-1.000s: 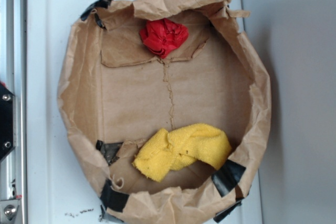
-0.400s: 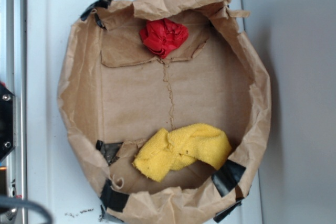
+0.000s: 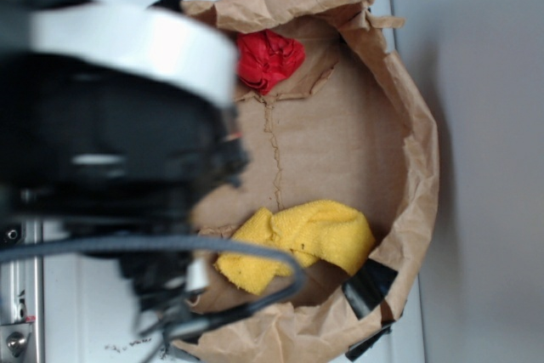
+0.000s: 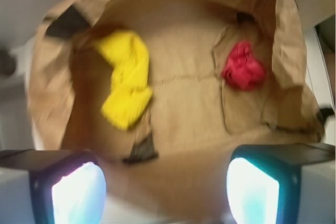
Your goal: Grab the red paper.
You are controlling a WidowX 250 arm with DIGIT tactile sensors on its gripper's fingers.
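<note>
Well apart: red paper (image 4: 242, 72) lies ahead-right of end effector (image 4: 165, 192); fingers (image 4: 79, 192) spread, seemingly empty, view blurred.

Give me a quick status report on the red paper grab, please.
Gripper open, empty, high over the brown paper bag. Red paper untouched on the bag floor. Yellow cloth well apart from it; path clear.

no readable text, labels, brands or numbers anywhere
</note>
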